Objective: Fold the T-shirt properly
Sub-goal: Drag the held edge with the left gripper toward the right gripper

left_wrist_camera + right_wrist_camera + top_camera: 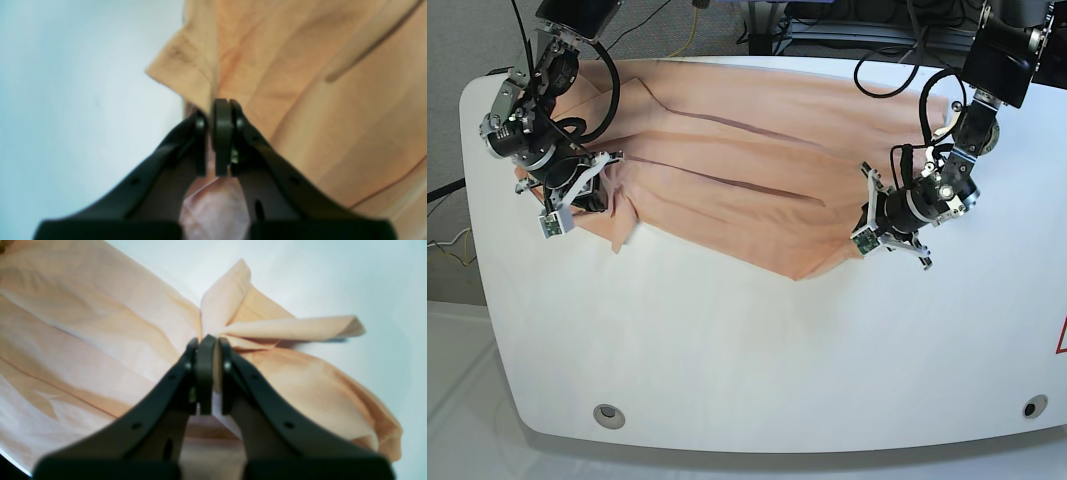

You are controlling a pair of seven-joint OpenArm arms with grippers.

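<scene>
Base view: T-shirt [757, 170] lengthwise left-right.

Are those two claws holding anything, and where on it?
Both pinch the T-shirt: the left claw is shut on a bunched edge, the right claw on gathered cloth by a sleeve.

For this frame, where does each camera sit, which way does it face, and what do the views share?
Left wrist: sits on the left arm behind its tool, looking along it; the left tool is shut on a T-shirt edge, the white table beside it.
Right wrist: same mounting on the right arm; the right tool pinches bunched cloth.
Base: high above the table's front edge, looking down; both arms show, each tool at one end of the spread shirt.
Shared: all views show the T-shirt and table; base shows both pinch points.
</scene>
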